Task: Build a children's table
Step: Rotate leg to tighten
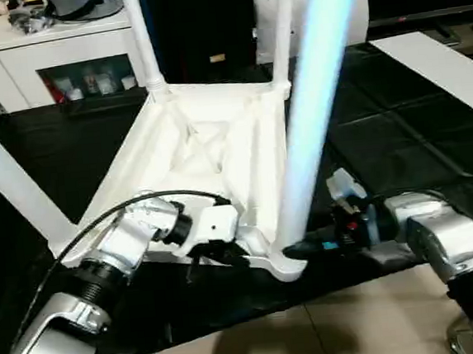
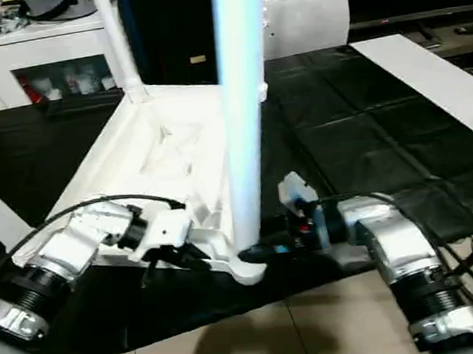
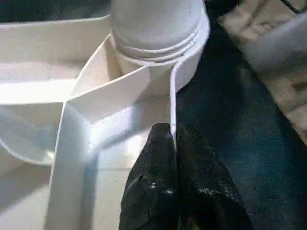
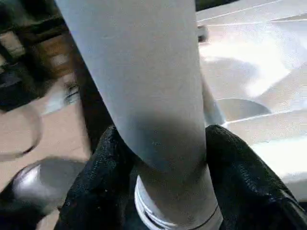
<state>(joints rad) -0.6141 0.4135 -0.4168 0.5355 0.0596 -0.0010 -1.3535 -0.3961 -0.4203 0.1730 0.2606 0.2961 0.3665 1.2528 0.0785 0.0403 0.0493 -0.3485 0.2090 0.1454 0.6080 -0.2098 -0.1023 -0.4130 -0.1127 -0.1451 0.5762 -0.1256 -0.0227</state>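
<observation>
Right gripper (image 4: 163, 167) clamps leg (image 1: 314, 112) (near socket).

Near leg (image 1: 313, 104): top runs off frame, motion-blurred. Far legs (image 1: 144, 44) cut off above. Cabinet (image 1: 69, 67) contents too blurred to identify. Left-side leg (image 1: 13, 184) cropped at edge.

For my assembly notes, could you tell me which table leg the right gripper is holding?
The nearest leg, at the near right corner, with the right gripper around its base; the other legs stand untouched.
</observation>
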